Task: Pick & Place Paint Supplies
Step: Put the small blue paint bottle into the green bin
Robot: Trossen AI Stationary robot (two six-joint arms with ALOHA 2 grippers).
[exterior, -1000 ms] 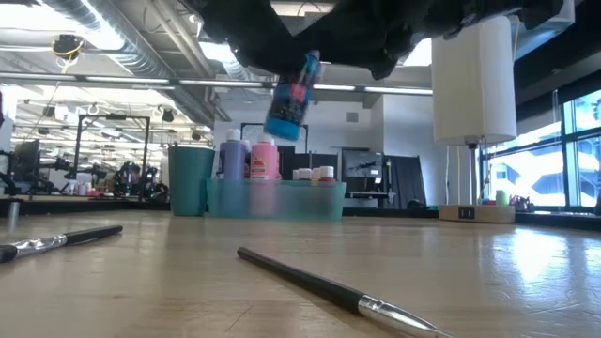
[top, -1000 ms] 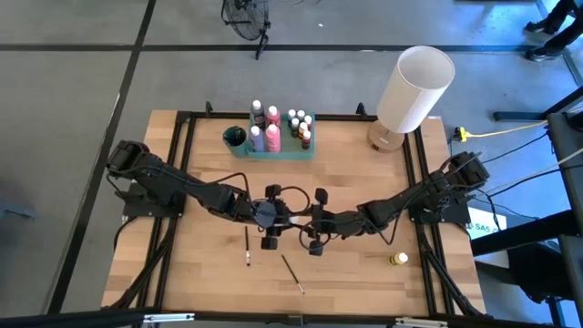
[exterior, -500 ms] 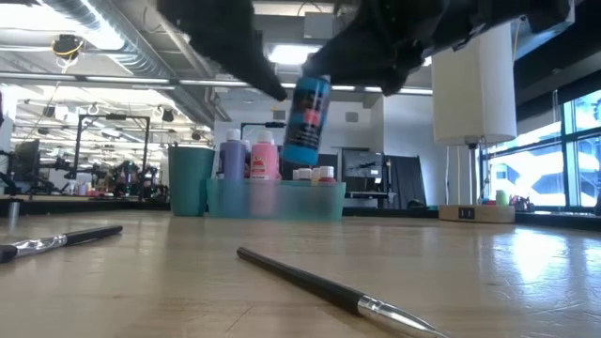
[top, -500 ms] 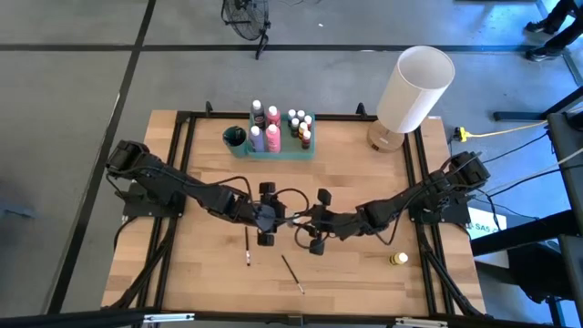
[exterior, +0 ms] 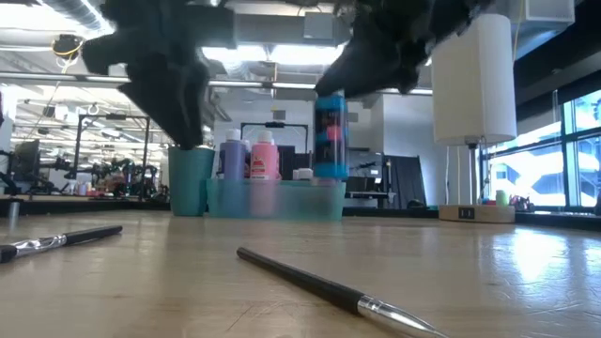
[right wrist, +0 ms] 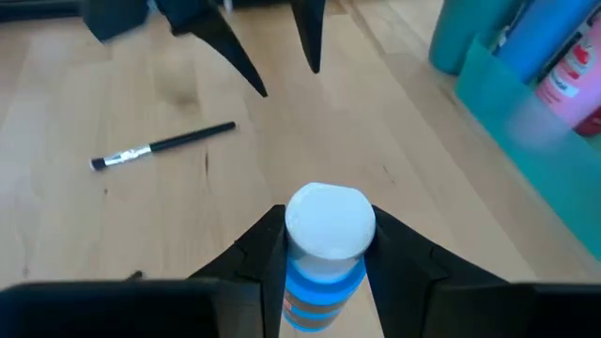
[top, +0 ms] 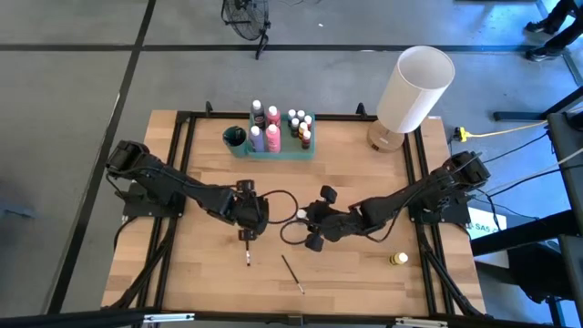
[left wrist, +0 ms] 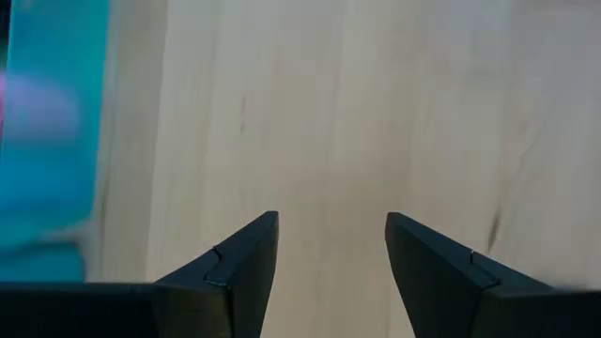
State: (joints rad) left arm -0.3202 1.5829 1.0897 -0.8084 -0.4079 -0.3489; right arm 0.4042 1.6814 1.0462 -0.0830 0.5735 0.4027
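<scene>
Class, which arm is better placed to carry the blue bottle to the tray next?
Right. Its gripper already clamps the blue bottle upright above the table; the left gripper is open and empty, near a paintbrush.

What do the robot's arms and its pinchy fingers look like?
Both arms are dark, almost black, built from chunky jointed pieces. A thin black cable loops out near each wrist. The left gripper has two flat, dark fingers shaped like pointed wedges, with a small notch along each outer edge. The right gripper has the same dark, wedge-shaped fingers. I see no markings or stickers on them.
</scene>
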